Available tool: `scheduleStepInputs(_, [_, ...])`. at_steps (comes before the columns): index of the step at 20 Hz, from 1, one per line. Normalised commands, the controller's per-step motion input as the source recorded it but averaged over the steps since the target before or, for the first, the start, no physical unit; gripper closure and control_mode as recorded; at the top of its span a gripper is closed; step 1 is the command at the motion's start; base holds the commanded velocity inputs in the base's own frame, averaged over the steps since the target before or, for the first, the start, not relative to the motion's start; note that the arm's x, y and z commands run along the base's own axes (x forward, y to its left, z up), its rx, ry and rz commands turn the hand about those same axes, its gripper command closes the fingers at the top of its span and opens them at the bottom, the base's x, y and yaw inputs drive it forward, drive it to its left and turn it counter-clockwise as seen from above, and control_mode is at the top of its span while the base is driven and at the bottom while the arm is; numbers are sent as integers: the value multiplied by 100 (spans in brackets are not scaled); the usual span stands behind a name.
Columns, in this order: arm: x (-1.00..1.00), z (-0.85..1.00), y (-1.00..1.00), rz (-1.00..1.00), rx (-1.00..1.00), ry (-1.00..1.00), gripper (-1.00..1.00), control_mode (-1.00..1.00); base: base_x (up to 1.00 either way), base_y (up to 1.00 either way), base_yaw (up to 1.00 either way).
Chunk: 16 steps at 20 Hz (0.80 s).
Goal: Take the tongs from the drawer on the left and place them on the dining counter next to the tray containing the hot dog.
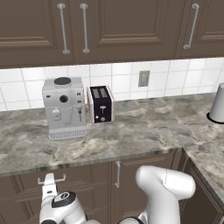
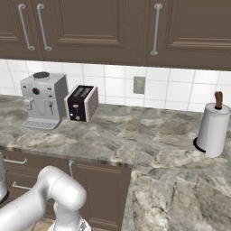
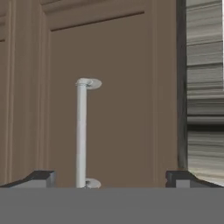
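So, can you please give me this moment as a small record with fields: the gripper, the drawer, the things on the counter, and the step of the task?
gripper: open, jaws wide apart, holding nothing
in front of gripper: silver bar handle on a dark brown wooden front, between the fingertips but not gripped
drawer: shut, below the counter edge
counter items: grey coffee machine, black toaster, paper towel roll
tongs: cannot tell
task step: drawer not yet opened

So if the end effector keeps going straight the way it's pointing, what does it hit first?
Most likely the drawer front, at its silver bar handle, which sits between the open end effector fingertips. How far off it is remains unclear.
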Motion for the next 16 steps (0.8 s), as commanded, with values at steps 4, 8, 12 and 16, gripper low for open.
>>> scheduleStepInputs(4, [20, -22, 13, 0, 0, 0, -100, -100, 0, 0, 0])
scheduleStepInputs(8, [17, -18, 9, 0, -2, 0, -100, -100, 0, 0, 0])
scheduleStepInputs(12, [19, -18, 7, 0, -3, 0, -100, -100, 0, 0, 0])
scheduleStepInputs(16, [21, -24, 10, 0, -6, 0, -100, -100, 0, 0, 0])
